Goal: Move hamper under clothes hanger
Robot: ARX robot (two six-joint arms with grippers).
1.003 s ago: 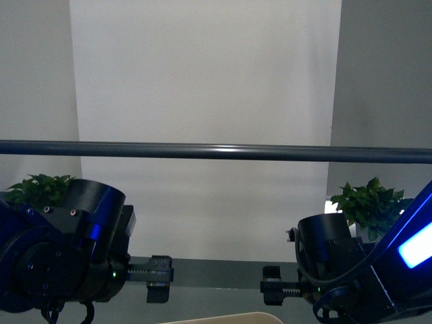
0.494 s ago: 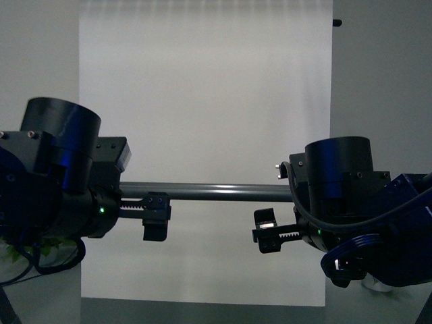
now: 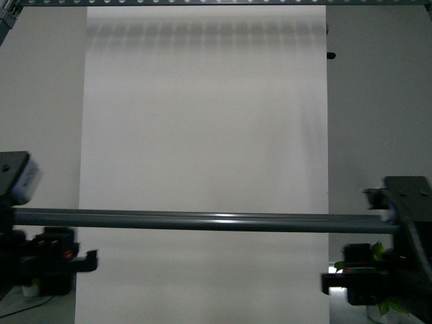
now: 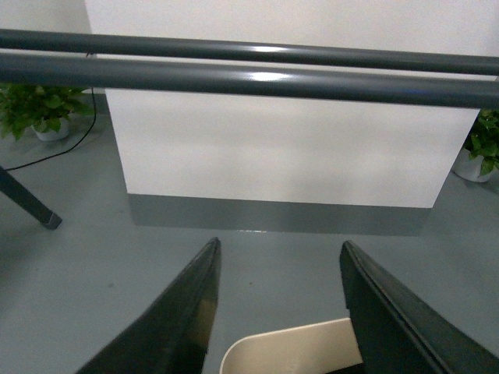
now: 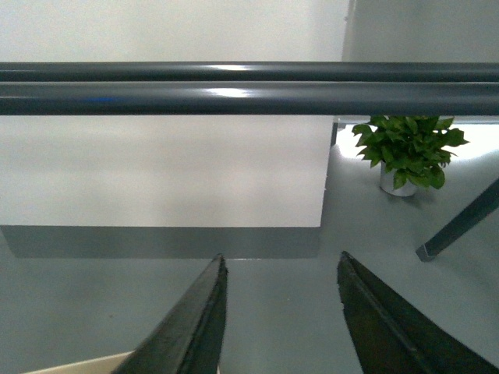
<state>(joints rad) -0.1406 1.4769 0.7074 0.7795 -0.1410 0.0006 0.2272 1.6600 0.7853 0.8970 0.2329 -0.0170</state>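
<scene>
Left wrist: hamper rim btwn jaws

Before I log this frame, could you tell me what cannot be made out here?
- Hamper: only a rim corner shows in the left wrist view, cut off by the edge; the front view misses it.
- Clothes hanger: just bars, legs mostly out of frame.
- Left gripper, right gripper: open, nothing between them.

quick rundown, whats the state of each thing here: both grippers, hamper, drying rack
left gripper: open, holding nothing
right gripper: open, holding nothing
hamper: on the floor below the grippers, only its rim showing
clothes hanger: standing, bars level, nothing hung on the visible bars
</scene>
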